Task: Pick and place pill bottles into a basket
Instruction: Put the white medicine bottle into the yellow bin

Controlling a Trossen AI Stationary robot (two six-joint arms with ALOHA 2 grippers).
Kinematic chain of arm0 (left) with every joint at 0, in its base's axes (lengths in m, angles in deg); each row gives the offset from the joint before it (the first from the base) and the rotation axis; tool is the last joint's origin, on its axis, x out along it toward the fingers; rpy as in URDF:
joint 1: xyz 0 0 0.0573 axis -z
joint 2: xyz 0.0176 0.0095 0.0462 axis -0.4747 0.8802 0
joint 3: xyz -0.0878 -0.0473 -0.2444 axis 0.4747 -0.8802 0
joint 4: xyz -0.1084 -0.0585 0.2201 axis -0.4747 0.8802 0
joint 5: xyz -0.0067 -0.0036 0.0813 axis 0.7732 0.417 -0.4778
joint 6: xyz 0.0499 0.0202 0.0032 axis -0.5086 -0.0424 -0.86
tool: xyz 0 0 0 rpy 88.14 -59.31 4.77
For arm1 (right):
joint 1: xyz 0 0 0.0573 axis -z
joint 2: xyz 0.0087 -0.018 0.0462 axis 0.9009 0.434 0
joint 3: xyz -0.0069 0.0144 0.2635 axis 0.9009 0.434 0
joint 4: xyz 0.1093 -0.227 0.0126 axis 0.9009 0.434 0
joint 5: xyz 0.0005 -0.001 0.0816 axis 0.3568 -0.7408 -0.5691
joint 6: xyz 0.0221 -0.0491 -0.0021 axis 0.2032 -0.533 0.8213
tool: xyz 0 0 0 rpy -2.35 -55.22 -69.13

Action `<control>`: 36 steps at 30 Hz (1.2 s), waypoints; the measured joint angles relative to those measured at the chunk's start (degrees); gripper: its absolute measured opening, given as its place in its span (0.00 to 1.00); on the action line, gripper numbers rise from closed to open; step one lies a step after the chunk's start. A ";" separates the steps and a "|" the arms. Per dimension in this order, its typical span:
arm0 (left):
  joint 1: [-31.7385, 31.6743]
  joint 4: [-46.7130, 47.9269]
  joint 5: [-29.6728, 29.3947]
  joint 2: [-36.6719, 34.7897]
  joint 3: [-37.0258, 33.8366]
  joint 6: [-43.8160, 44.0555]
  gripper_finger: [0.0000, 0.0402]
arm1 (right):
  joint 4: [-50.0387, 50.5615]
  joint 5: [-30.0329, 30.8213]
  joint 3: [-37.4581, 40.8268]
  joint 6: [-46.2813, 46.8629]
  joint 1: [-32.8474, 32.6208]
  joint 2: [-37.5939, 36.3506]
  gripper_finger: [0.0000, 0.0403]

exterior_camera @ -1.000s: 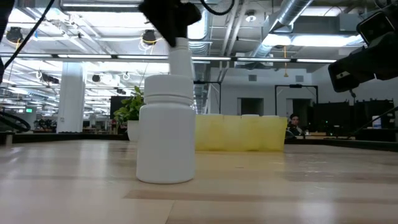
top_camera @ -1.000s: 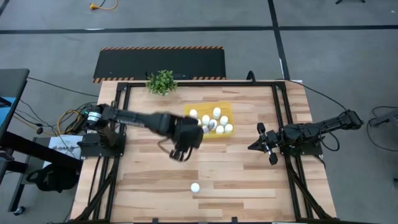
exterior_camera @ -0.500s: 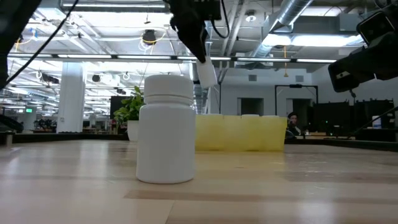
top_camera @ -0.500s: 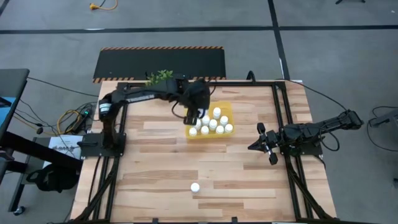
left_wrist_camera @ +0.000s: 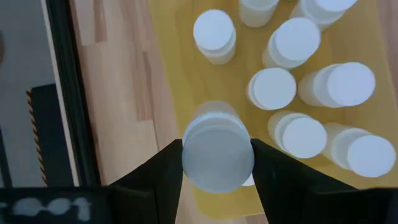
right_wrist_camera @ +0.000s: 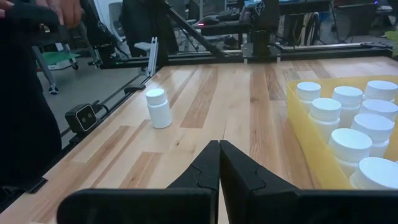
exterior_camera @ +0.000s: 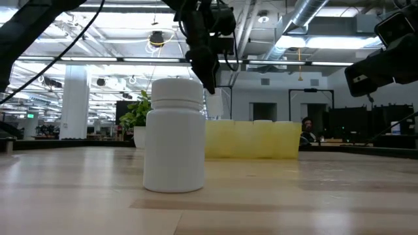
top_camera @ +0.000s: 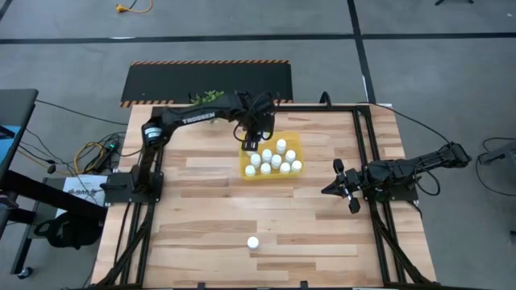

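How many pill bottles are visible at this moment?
12 pill bottles: ten stand in the yellow tray; the left pincer holds one bottle above the tray's corner; a lone bottle stands on the table. Others may be hidden under the arm.

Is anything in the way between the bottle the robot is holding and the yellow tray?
Yes, another bottle in the tray, mostly hidden under the gripper. The left gripper holds a pill bottle right above a corner of the yellow tray. The other bottles stand farther along.
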 joint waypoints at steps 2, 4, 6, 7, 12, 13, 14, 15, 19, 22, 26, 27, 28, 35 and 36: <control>-0.53 -0.04 0.52 0.18 -0.10 -0.37 0.40 | 0.00 0.00 0.00 0.02 0.00 0.00 0.00; -0.99 -1.38 1.30 0.15 -0.71 -0.55 0.40 | 0.00 0.01 0.01 0.01 0.01 0.00 0.00; -1.36 -1.44 1.84 0.16 -0.85 -0.61 0.40 | 0.00 0.01 0.01 0.02 0.00 0.00 0.00; -1.50 -1.29 2.08 0.16 -0.85 -0.61 0.40 | 0.00 0.01 0.00 0.00 0.01 0.00 0.00; -1.70 -0.89 2.87 1.13 -0.92 -0.72 0.40 | 0.00 0.00 0.00 0.01 0.00 0.00 0.00; -1.72 -0.73 2.89 1.48 -0.92 -0.85 0.40 | 0.02 0.01 0.01 0.00 0.00 0.00 0.00; -1.72 -1.21 2.91 1.72 -0.87 -1.05 0.40 | 0.01 0.01 0.00 0.01 0.01 0.00 0.00; -1.72 -1.37 2.96 1.90 -0.87 -1.12 0.40 | 0.00 0.01 0.00 0.00 0.01 0.00 0.00; -1.72 -1.61 3.96 1.95 -0.92 -1.54 0.40 | 0.00 0.00 0.02 0.00 0.02 0.00 0.00; -1.79 -1.79 4.01 1.95 -0.92 -1.70 0.40 | 0.00 0.02 0.02 0.00 0.01 0.00 0.00; -1.87 -4.26 4.48 1.83 -2.94 -1.68 0.40 | 0.00 0.00 0.02 0.00 0.00 0.00 0.00; -1.87 -4.14 4.48 1.93 -3.41 -1.63 0.40 | 0.00 0.00 0.00 0.00 0.02 0.00 0.00; -1.87 -3.99 4.60 1.95 -3.77 -1.56 0.40 | 0.00 0.00 0.00 0.00 0.02 0.00 0.00; -1.87 -6.86 5.94 1.93 -8.20 -0.35 0.40 | 0.00 0.00 0.00 0.00 0.00 0.00 0.00; -1.87 -7.62 5.97 1.89 -8.86 -0.25 0.40 | 0.00 0.00 0.02 0.01 0.00 0.00 0.00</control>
